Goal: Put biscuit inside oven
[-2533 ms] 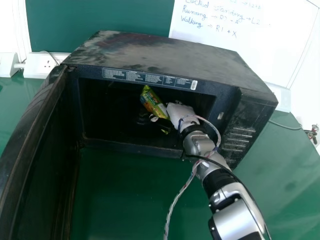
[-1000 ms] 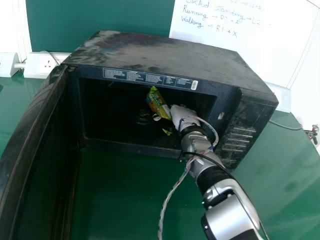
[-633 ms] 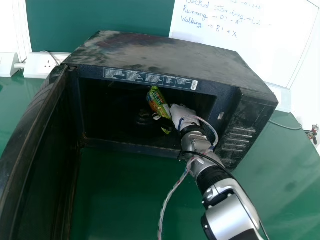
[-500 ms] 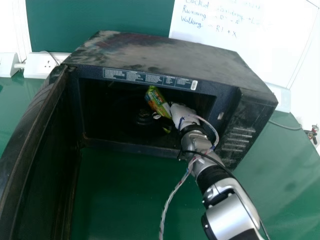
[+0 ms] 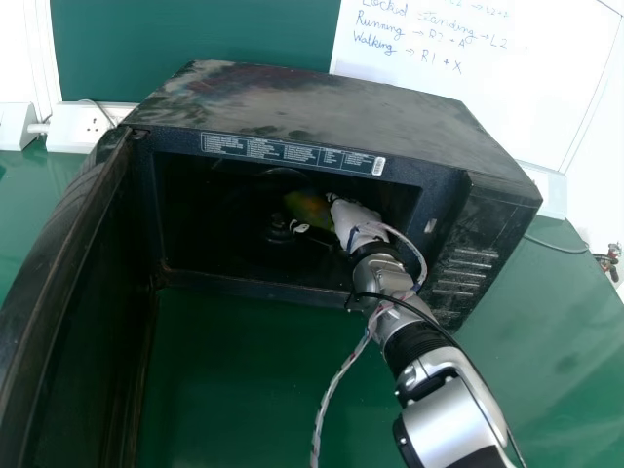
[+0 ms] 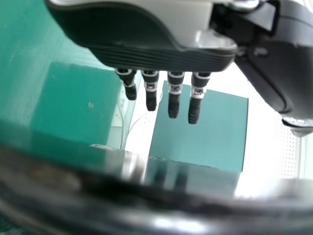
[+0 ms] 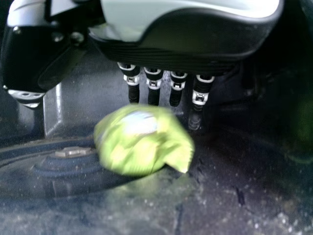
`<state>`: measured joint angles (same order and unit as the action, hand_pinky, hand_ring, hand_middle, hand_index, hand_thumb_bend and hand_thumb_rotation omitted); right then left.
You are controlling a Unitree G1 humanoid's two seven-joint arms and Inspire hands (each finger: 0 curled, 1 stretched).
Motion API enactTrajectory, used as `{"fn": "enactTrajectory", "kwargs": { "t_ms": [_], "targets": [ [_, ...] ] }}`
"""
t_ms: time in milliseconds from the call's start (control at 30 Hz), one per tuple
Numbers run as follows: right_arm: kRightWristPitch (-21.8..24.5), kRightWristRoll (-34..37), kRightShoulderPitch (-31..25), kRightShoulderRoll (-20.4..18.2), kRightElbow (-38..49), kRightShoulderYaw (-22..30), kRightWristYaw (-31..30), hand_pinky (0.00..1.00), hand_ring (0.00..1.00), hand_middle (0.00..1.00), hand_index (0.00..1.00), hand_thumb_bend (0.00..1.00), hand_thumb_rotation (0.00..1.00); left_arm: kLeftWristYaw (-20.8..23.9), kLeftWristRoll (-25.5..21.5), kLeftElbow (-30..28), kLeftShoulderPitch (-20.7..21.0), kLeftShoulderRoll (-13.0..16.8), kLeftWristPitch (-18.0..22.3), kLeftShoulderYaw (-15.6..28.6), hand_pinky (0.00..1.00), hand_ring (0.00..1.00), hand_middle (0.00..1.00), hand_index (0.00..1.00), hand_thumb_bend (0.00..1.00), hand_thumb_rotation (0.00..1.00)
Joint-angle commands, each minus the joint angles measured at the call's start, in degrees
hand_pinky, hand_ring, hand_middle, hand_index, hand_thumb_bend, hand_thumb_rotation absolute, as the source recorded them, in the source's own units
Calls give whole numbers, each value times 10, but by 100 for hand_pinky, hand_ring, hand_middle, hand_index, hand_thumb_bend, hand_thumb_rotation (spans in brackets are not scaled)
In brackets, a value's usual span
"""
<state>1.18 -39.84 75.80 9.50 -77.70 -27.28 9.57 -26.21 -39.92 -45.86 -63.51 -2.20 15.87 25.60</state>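
The black, box-shaped microwave oven (image 5: 322, 102) stands on the glossy green bench (image 5: 244, 375) and serves as the reference for all positions. Its dark, curved-edge door (image 5: 63, 292) is open at the oven's left side and extends toward the robot. A printed label strip (image 5: 292, 152) runs along the oven's front, above the cavity opening.

The yellow-green, crumpled biscuit packet (image 7: 132, 142) is inside the oven cavity, to the left of the right robot hand (image 5: 356, 216) in the head view. A round, dark hub (image 5: 279, 230) is on the oven floor near the packet.

The right robot hand is within the oven cavity, in its right half. Its fingers are straight and the thumb stands well apart from them, so the hand is wide open and has no grip on the packet. The packet is at the fingertips; contact cannot be determined. The silver-and-black right arm (image 5: 444, 390) enters the oven from the front.

The left robot hand (image 6: 161, 56) shows in the left wrist view with straight fingers, thumb apart and nothing held; its exact position relative to the oven cannot be determined.

Behind the oven are a whiteboard (image 5: 487, 88) with handwriting, at right, and a white socket unit (image 5: 83, 127), at left.
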Motion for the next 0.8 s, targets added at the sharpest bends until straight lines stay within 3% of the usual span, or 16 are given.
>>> {"fn": "enactTrajectory", "kwargs": {
  "t_ms": [0,233,333,500,633,733,767],
  "targets": [
    [-1,3,11,4,3,2,5,79,91,100,100,87,74,0,-4,2,-5,-1,3,-3,35,46,55,64,100,100],
    [-13,5,6,6,5,4,12,78,91,100,100,84,76,-4,1,8,-3,0,8,-1,35,46,53,64,95,100],
    [-11,9,6,5,6,6,13,79,91,100,99,84,76,0,3,4,-7,2,3,-2,40,51,58,65,95,100],
    [-26,9,2,10,10,5,23,79,91,100,99,84,76,2,4,2,-6,3,2,-3,36,46,54,66,95,100],
    [-43,9,-6,19,16,4,33,79,91,100,98,84,76,6,3,-2,-8,6,-2,-2,43,54,61,69,95,100],
    [-62,12,-17,28,23,7,42,80,91,100,98,83,76,9,4,-5,-8,8,-4,-2,37,47,57,71,95,100],
    [-65,15,-21,30,26,9,46,79,91,100,98,82,76,9,4,-4,-7,8,-4,-2,30,40,50,70,95,100]
  ]
}}
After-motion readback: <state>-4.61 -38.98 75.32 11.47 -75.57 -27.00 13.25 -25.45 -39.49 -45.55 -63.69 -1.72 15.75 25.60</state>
